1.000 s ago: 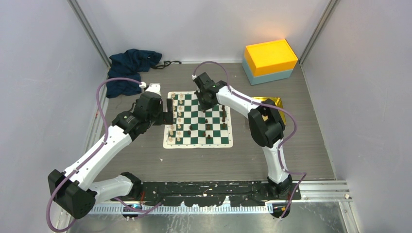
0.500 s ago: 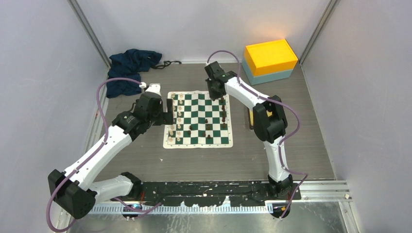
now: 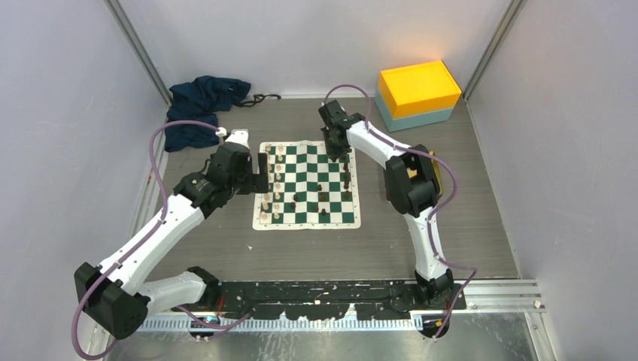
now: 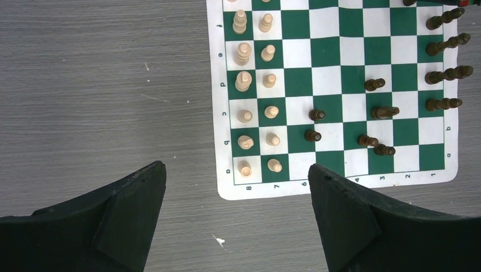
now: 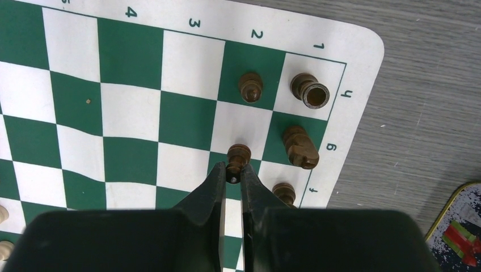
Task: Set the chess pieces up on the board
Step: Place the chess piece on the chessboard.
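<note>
two right fingers (image 5: pixel 210 192) pinch a dark pawn (image 5: pixel 238 154), leaving its base in view; left fingers (image 4: pixel 130 198) spread wide.

The board (image 4: pixel 325 52) is checked dark green and white with a cream border, and on it are cream chess pieces (image 4: pixel 244 52) and dark brown chess pieces (image 4: pixel 448 73). The table (image 3: pixel 451 233) is streaked grey wood grain. By its far edge are a box (image 3: pixel 418 86), orange over teal, and a navy cloth (image 3: pixel 197 113).

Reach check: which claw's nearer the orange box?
Right. Right claw, gripping a dark pawn, is over the board at its far-right corner, orange box beyond it; left claw sits at its left edge.
</note>
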Tool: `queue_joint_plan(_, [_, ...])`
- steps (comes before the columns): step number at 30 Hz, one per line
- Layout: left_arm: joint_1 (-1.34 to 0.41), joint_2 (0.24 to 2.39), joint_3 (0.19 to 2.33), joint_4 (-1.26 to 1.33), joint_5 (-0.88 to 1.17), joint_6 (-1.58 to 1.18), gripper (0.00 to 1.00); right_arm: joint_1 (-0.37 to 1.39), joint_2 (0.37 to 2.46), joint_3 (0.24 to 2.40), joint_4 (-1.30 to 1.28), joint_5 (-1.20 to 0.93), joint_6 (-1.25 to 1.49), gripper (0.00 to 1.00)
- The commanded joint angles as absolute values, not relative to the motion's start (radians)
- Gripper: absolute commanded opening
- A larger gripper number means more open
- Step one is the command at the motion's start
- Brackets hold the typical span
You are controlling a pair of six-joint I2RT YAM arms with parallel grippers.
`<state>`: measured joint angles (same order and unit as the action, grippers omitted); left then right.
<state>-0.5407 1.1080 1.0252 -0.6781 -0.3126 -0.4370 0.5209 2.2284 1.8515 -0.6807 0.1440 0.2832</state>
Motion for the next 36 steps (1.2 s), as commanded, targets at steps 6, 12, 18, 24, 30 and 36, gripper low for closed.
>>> queue_joint_plan(6, [-0.534,1.103,1.047,-0.668,-0.324,-0.422,0.96,0.507,2.228,1.886,-0.633,0.137,0.299,0.03])
queue_joint_plan(12, [-0.535,1.105,1.045,-0.669,-0.324,-0.422,0.96,0.501,2.242,1.895,-0.631,0.129,0.302,0.03])
queue_joint_plan(18, [-0.535,1.106,1.044,-0.668,-0.324,-0.422,0.96,0.498,2.254,1.906,-0.633,0.117,0.305,0.03])
queue_joint_plan(24, [-0.535,1.110,1.043,-0.667,-0.322,-0.423,0.96,0.497,2.261,1.916,-0.634,0.108,0.310,0.03])
queue_joint_plan(30, [-0.535,1.111,1.043,-0.667,-0.322,-0.423,0.96,0.498,2.268,1.927,-0.641,0.099,0.314,0.03])
queue_joint_plan(36, [-0.535,1.111,1.039,-0.665,-0.321,-0.426,0.96,0.498,2.272,1.933,-0.652,0.096,0.316,0.03])
